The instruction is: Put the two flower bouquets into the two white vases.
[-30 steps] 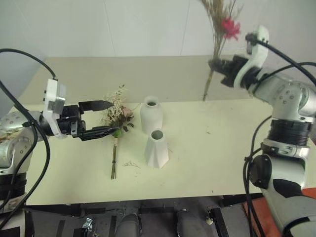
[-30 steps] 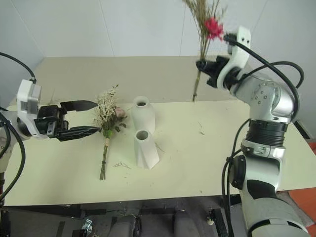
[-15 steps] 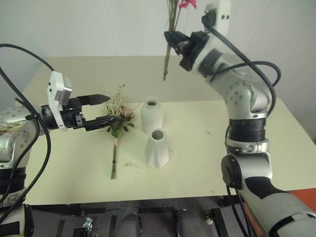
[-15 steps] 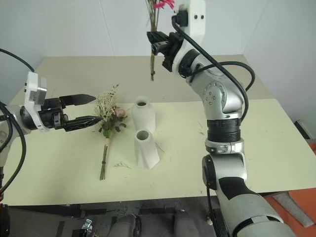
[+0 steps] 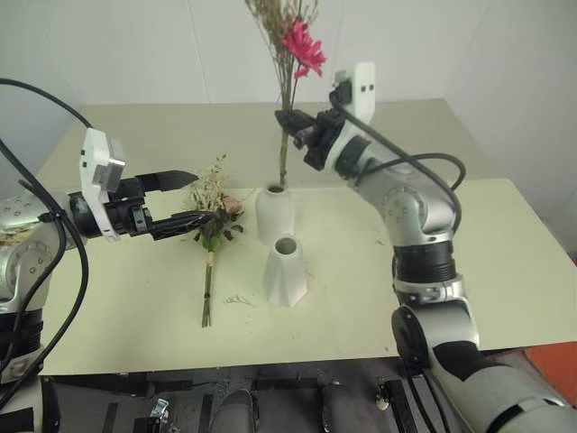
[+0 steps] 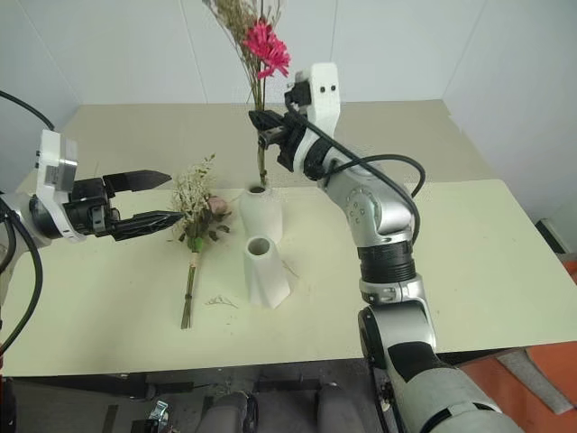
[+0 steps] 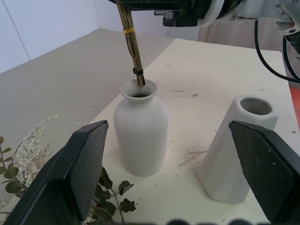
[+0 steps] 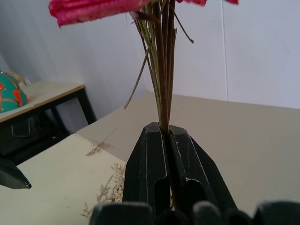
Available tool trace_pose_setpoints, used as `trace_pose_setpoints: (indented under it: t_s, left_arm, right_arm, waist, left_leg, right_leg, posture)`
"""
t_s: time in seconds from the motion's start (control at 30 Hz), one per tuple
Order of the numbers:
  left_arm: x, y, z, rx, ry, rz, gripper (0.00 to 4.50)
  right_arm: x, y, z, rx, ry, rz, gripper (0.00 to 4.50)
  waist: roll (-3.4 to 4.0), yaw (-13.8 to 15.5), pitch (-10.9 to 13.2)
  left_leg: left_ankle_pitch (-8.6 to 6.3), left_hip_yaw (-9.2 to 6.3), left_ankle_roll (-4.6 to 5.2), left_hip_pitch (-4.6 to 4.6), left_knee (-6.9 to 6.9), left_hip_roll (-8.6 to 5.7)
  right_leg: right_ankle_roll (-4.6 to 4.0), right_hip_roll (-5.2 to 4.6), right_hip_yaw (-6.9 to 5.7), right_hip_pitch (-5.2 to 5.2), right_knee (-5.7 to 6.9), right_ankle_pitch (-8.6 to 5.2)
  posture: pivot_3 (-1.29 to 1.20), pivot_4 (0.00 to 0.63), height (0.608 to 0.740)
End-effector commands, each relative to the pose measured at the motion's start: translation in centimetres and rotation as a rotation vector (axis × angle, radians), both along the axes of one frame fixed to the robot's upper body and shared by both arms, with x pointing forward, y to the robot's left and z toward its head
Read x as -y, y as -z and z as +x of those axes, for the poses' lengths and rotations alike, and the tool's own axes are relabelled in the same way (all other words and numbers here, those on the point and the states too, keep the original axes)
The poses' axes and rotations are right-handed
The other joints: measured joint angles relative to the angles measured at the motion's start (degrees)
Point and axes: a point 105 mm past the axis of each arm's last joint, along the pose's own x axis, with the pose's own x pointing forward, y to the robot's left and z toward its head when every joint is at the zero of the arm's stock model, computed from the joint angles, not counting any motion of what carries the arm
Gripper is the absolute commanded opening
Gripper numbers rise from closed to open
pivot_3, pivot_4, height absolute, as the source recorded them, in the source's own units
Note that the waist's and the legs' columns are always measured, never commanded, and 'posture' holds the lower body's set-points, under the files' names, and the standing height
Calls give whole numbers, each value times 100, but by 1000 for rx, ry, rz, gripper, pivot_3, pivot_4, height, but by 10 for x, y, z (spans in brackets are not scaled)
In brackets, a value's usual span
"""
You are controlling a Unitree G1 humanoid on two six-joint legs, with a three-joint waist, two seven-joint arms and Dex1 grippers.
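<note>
Right gripper [image 5: 290, 120] clamped on thin bouquet [image 5: 287, 54] stems; bouquet upright, flower up, stem tips at rounded vase [image 5: 275, 213] mouth near desk's [image 5: 469, 262] far edge; left gripper [image 5: 185, 200] open beside rose bouquet [image 5: 213, 225]

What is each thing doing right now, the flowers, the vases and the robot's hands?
Thin magenta daisy bouquet: upright, stem tips at the rounded vase's mouth.
Pale pink rose bouquet: lying flat on the table.
Rounded white bottle vase: standing.
Faceted white vase: standing, empty.
Left gripper: open beside the rose bouquet.
Right gripper: shut on the daisy bouquet.
</note>
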Motion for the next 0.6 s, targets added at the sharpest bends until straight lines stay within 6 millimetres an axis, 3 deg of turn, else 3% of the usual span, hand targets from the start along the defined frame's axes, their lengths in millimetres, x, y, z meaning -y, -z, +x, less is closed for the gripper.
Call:
trace_pose_setpoints:
  t_s: [0.03,0.6]
  left_arm:
    - [-2,-14,-8,64,8,6,4500]
    - [-4,-13,-8,60,0,12,4500]
  right_arm:
    - [-1,-11,-7,70,4,17,33]
    - [-12,24,-14,78,-16,-51,33]
  waist:
    - [0,3,0]
    - [0,5,0]
  left_leg:
    - [0,0,0,0,0,0]
    - [0,-1,0,0,0,0]
  right_leg:
    - [0,0,0,0,0,0]
    - [0,0,0,0,0,0]
  posture:
    - [0,150,740]
    - [0,150,740]
